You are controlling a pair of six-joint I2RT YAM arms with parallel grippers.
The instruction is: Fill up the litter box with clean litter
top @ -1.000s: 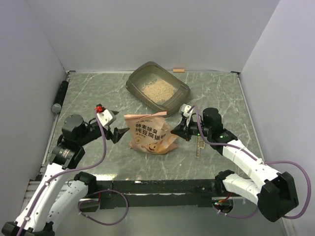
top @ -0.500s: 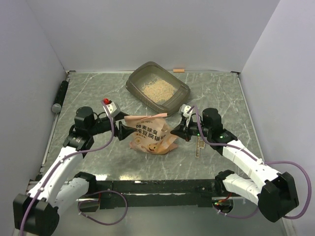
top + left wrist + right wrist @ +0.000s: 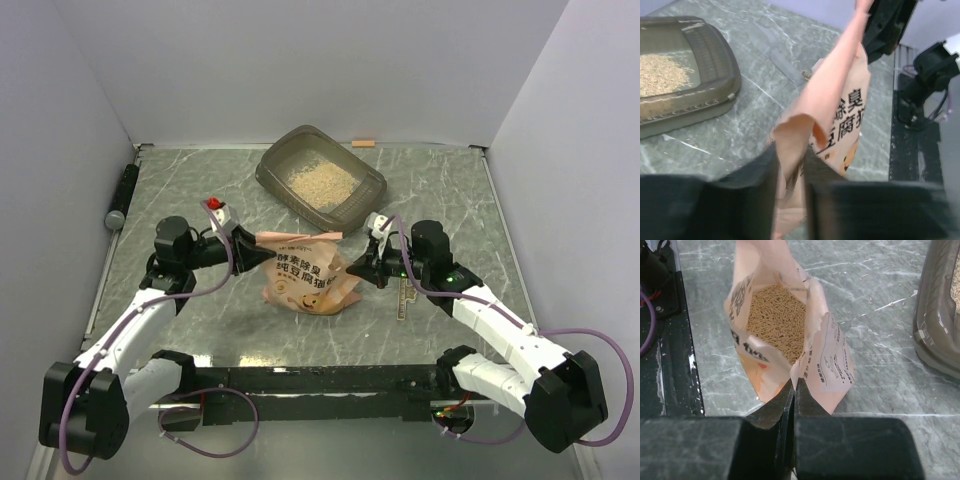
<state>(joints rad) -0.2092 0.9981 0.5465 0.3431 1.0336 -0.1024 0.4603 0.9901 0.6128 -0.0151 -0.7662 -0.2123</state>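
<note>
Pink bag (image 3: 305, 278) stands open mid-surface (image 3: 450, 190), just in front of the litter box (image 3: 368, 192). Left gripper (image 3: 256, 251) pinches the bag's left top edge, right gripper (image 3: 362, 268) is pressed together on the right edge. Clean litter (image 3: 777, 320) fills the bag; some lies in the box.

In the middle of the frame a pink bag (image 3: 305, 272) with dark characters stands on the green marbled surface (image 3: 450, 190). The left gripper (image 3: 252, 254) meets its upper left corner, and the right gripper (image 3: 362, 268) meets its right edge. Behind the bag, in the upper middle, the litter box (image 3: 268, 172) sits at an angle with pale litter (image 3: 320, 182) inside. A dark cylinder (image 3: 122, 196) lies along the left edge.
</note>
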